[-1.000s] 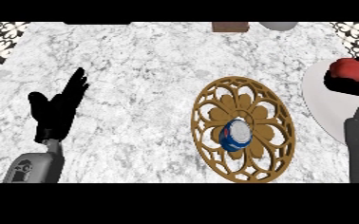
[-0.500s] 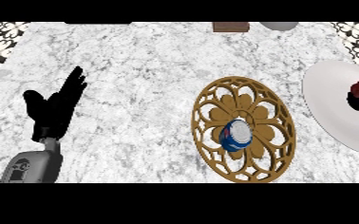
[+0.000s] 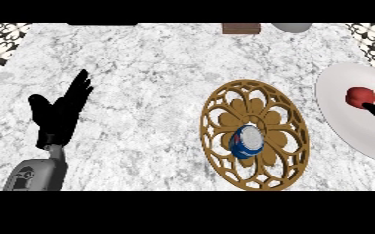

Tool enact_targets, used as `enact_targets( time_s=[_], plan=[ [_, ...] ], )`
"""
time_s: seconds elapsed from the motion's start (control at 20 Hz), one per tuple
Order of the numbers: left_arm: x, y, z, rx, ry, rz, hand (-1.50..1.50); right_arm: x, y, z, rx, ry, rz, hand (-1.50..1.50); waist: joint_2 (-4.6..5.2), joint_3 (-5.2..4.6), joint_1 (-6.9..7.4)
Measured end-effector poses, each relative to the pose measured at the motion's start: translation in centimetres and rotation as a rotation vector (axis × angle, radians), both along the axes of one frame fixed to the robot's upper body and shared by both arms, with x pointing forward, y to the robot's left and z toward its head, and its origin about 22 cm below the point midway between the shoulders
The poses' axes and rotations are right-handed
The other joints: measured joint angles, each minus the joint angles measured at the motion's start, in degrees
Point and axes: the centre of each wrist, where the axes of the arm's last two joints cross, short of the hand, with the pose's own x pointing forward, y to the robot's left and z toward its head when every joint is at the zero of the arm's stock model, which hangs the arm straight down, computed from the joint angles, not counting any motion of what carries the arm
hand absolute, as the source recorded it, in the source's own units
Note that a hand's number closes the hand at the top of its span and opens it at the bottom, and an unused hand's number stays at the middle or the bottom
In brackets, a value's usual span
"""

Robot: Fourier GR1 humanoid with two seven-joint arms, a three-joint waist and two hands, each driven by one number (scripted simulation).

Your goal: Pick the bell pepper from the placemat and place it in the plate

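While the bell pepper [image 3: 359, 95] lies red on the white plate [image 3: 343, 129] at the view's 3 o'clock edge, the left hand [image 3: 60, 113] stands far off at 9 o'clock. Its fingers are straight and spread, pointing toward 1 o'clock, and hold nothing. The pepper sits well apart from those fingers, across nearly the whole counter.

At the pepper's 5 o'clock, touching or just beside it, a dark sliver shows at the picture's edge. It is probably the right hand [image 3: 370, 108], but too little of it shows, so I cannot tell whether that hand is open or closed.

The counter [image 3: 161, 69] is white marble with grey veins.

Between the left hand and the plate lies the placemat [image 3: 273, 128], a round golden openwork piece with a flower pattern, at about 4 o'clock from centre. A small blue container [image 3: 246, 142] with a pale top rests on its middle.

Along the 12 o'clock edge, cut off by the frame, sit a brown block [image 3: 242, 28] and a grey rounded object [image 3: 293, 27]. Patterned patches [image 3: 10, 34] show in both far corners.
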Motion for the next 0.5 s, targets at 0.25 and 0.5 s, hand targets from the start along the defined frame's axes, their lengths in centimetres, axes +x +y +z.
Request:
enact_targets(
  time_s=[0.25, 0.5],
  plan=[
    [-0.1, 0.3, -0.1, 0.003, 0.004, 0.010, 0.00, 0.8, 1.4, 2.1, 0.031, -0.246, 0.130, -1.50, -0.22, -0.03, -0.52],
    [-0.1, 0.5, -0.3, 0.008, 0.012, 0.016, 0.00, 0.4, 1.8, 4.7, 0.194, -0.390, 0.150, -1.50, -0.36, -0.11, -0.92]
  ],
)
